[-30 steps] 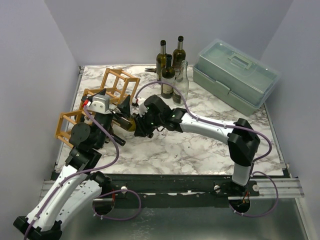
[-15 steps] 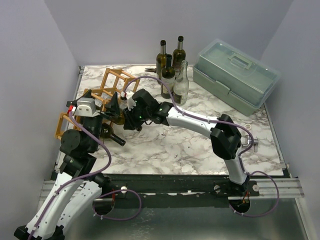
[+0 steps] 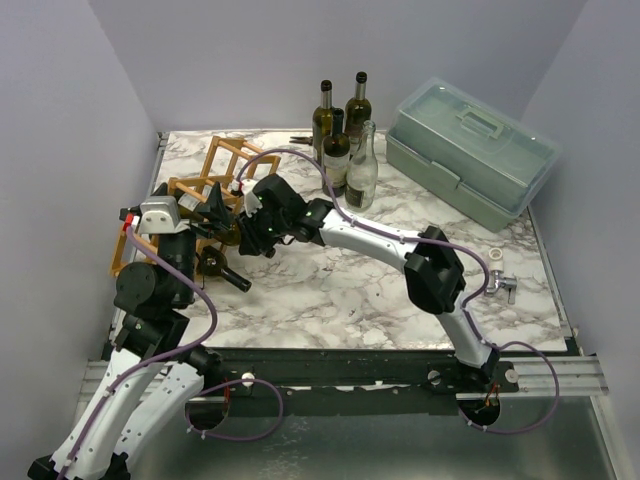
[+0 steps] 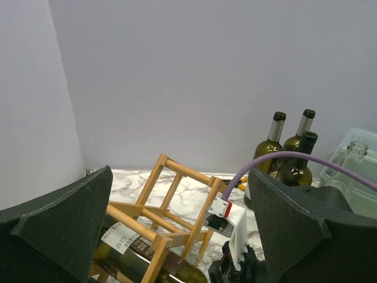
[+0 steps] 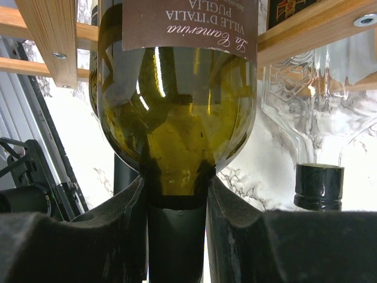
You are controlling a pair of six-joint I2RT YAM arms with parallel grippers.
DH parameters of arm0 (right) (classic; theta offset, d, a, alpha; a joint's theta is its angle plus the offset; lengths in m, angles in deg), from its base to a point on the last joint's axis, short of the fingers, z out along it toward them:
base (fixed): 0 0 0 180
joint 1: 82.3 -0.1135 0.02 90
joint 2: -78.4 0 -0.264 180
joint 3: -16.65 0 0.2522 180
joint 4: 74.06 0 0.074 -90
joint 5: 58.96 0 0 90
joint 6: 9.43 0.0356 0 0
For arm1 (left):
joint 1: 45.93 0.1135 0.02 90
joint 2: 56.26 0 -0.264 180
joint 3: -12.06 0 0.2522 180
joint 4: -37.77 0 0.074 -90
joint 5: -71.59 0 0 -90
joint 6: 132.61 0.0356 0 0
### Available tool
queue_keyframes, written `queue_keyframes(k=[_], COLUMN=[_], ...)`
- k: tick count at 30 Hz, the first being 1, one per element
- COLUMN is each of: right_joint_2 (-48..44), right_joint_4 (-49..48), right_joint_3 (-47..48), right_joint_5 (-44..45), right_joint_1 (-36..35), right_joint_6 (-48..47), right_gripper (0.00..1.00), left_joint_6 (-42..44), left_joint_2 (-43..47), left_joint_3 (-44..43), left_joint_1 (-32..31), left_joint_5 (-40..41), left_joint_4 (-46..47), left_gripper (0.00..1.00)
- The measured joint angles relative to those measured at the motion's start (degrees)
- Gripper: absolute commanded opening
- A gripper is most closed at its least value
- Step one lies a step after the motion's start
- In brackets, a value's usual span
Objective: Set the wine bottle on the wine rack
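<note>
The wine bottle (image 5: 177, 112) lies on its side near the left edge of the tabletop (image 3: 340, 290). Its base sits between the sticks of the wine rack (image 3: 228, 160), and its neck points back toward the right edge. The right fingers (image 5: 112, 230) are clenched on that neck, in line with the bottle's length. The left fingers (image 4: 59, 224) hang spread and empty beside the rack. I'd say the push needs to run straight leftward.

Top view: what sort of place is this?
Probably a robot test booth, not a home: plain walls boxing in a marble-pattern table, a metal mounting rail, staged wine rack and toolbox.
</note>
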Motion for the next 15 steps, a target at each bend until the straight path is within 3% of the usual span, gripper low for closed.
queue_keyframes(k=[2,8,15], right_joint_2=[0.2,1.7,2.43], right_joint_4=[-0.04,-1.25,-2.32], right_joint_3=[0.17,1.53,2.21], right_joint_5=[0.02,0.02,0.17], right_joint_1=[0.0,0.0,0.0], right_joint_6=[0.0,0.09,0.09], right_gripper=[0.02,0.21,0.59], left_joint_6=[0.0,-0.02,-0.09], left_joint_2=[0.0,-0.17,-0.9], left_joint_3=[0.0,0.0,0.0], left_joint_1=[0.0,0.31,0.35], left_joint_5=[0.04,0.11,0.11], left_joint_4=[-0.15,-0.26,-0.26], left_gripper=[0.98,0.98,0.98])
